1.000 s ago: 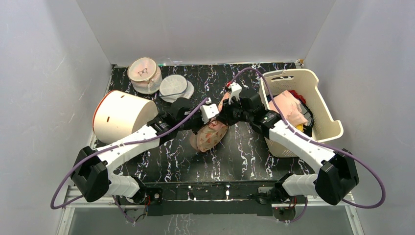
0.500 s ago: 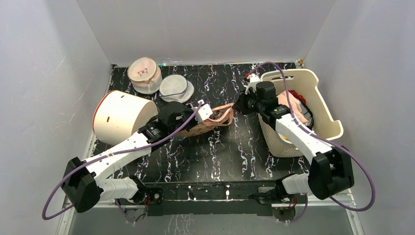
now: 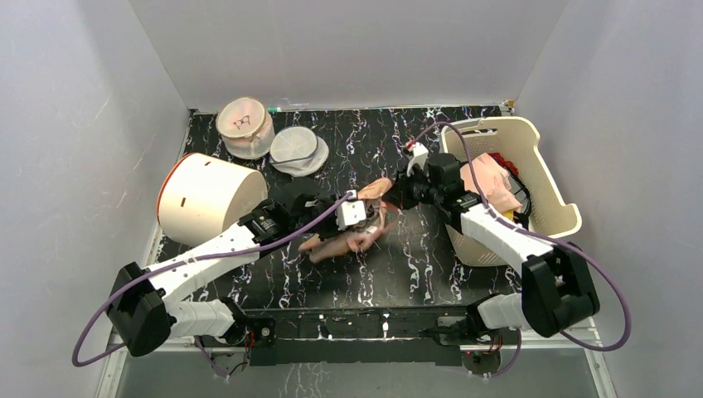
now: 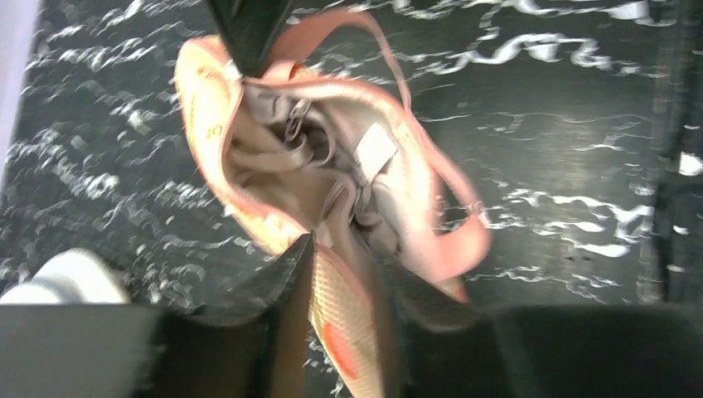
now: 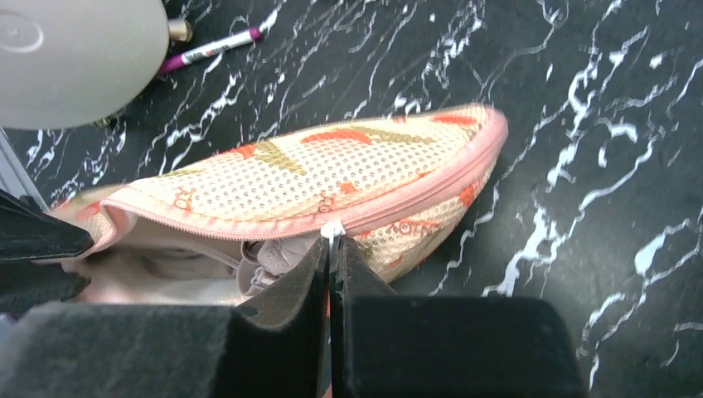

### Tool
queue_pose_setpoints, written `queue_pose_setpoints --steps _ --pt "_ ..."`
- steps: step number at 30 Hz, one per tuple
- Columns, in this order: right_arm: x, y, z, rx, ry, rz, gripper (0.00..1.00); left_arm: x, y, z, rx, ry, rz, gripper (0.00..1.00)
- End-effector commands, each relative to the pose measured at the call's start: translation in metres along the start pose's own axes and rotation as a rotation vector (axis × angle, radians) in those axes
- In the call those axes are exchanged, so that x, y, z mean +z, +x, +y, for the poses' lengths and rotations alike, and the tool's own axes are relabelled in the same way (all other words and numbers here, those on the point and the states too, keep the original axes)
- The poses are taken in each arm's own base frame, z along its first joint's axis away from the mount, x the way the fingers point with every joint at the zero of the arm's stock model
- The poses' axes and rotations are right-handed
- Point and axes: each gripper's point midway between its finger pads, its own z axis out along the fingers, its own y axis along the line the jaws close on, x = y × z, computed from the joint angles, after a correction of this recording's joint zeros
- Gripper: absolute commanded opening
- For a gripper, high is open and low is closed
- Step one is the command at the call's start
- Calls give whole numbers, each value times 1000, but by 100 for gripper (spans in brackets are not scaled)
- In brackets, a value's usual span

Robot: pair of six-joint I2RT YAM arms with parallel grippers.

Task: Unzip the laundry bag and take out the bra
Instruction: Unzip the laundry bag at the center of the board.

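Found the laundry bag (image 5: 348, 174) just left of the basket (image 3: 506, 123), zip run open along most of its edge, pink lining gaping. Spotted the bra (image 4: 282, 157) bunched inside: taupe folds plus a white label. Compared with half a second back: sagged lower, down level with the basket's near end, no longer stretched taut beside the basket's left wall. Noted the right gripper (image 5: 331, 249) clamped tight on the white zip pull (image 5: 332, 228), drawn away from the basket's far-left corner since then. Noted the left gripper (image 4: 340, 278) astride the bag's other edge, fingers a little apart; cannot tell whether pinching the fabric. Marked a white mesh pouch (image 3: 298, 149), a pink mesh pouch (image 3: 244, 124) and a cream drum (image 3: 207, 197) well left of the basket, unmoved.
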Motion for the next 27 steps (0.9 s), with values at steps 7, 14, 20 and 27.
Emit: queue_pose_setpoints --steps 7,14,20,27 --pt "-30 29 7 15 21 -57 0 6 -56 -50 -135 327 -210 50" --pt "-32 42 16 76 -29 -45 0 42 -32 -24 -194 116 -69 54" --pt "-31 48 17 81 -36 -36 0 70 -10 -22 -184 -35 60 65" --pt "-31 52 13 72 -20 -29 0 90 11 -23 -95 -152 198 54"
